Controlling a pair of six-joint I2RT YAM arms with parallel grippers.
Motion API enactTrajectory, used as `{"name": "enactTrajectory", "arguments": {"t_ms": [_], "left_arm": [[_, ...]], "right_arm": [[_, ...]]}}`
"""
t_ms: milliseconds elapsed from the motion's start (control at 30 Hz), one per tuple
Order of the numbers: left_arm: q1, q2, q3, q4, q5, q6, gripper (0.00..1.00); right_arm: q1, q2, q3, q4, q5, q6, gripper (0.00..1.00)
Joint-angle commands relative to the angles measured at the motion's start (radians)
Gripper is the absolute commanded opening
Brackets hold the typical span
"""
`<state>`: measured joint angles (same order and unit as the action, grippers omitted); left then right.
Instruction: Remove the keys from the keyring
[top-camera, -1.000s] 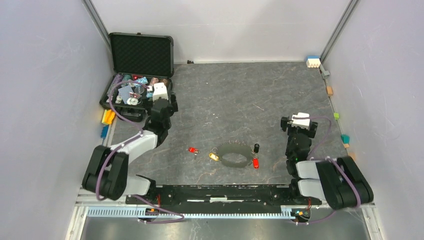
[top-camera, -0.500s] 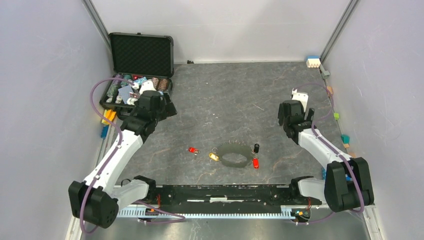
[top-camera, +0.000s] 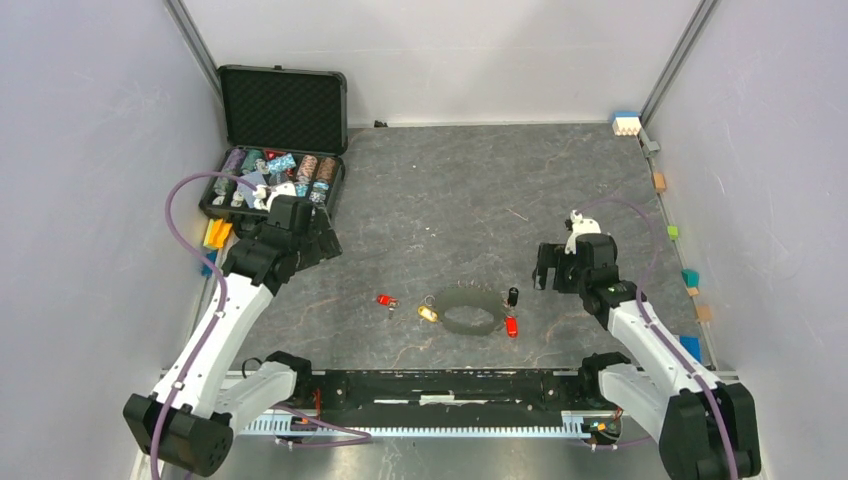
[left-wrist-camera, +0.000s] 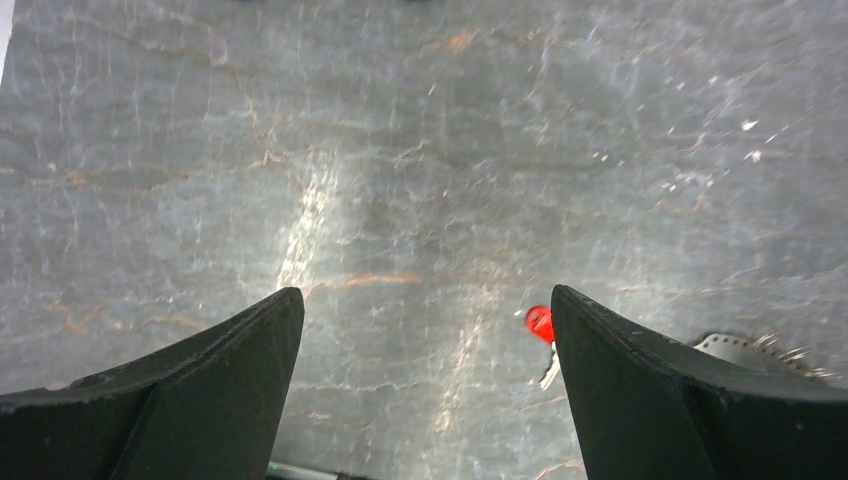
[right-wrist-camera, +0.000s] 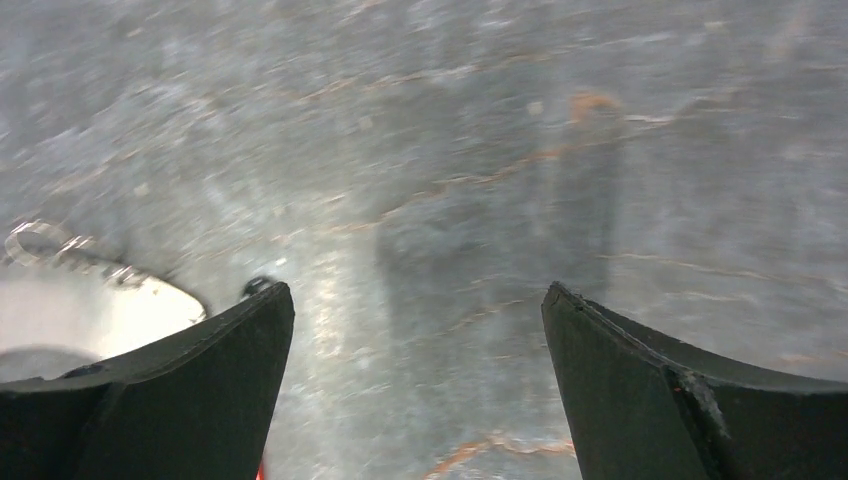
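While both arms hang over the grey table (top-camera: 480, 200), left gripper (left-wrist-camera: 422, 300) and right gripper (right-wrist-camera: 415, 295) stand wide, holding nothing. Keyring (top-camera: 468, 310) lies lower centre of the top view, between them. Keys (top-camera: 511, 326): gold, black and red at its edge; one red apart, to its left.

Top camera high at 6 o'clock, facing 12 o'clock across the table (top-camera: 450, 190), wrist cameras close above it, all sharing the keyring (top-camera: 470, 327)

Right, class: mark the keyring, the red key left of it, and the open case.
keyring (top-camera: 466, 297), top view, far side of strap
red key (top-camera: 383, 299), top view, its red head
case (top-camera: 283, 108), top view, raised lid
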<state>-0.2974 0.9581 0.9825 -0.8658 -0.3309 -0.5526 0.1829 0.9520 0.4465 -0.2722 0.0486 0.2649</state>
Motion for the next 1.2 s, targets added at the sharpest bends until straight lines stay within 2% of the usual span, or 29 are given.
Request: {"name": "enactTrajectory", "arguments": {"t_ms": [0,167,300,500,667,867,1000,1167], "left_arm": [[0.006,0.005,0.027,-0.098,0.020,-0.016,1.00],[0.006,-0.056,0.042,-0.078,0.126,0.043,1.00],[0.007,-0.132,-0.007,-0.016,0.218,0.082,1.00],[0.006,-0.237,-0.067,0.055,0.250,0.079,1.00],[0.005,-0.229,-0.076,0.070,0.286,0.085,1.00],[0.004,-0.224,-0.077,0.070,0.288,0.085,1.00],[0.005,-0.225,-0.077,0.070,0.286,0.083,1.00],[0.005,-0.212,-0.077,0.070,0.288,0.082,1.00]], "right_arm": [[0.001,-0.054,-0.058,0.100,-0.299,0.027,0.99],[0.003,-0.149,-0.168,0.162,-0.363,0.072,0.99],[0.036,-0.171,-0.200,0.153,-0.393,0.107,0.89],[0.172,-0.218,-0.267,0.171,-0.299,0.217,0.88],[0.326,-0.198,-0.290,0.186,-0.185,0.288,0.82],[0.478,-0.187,-0.293,0.175,-0.120,0.364,0.67],[0.567,-0.209,-0.291,0.174,-0.104,0.408,0.60],[0.644,-0.222,-0.298,0.240,-0.151,0.423,0.58]]}}
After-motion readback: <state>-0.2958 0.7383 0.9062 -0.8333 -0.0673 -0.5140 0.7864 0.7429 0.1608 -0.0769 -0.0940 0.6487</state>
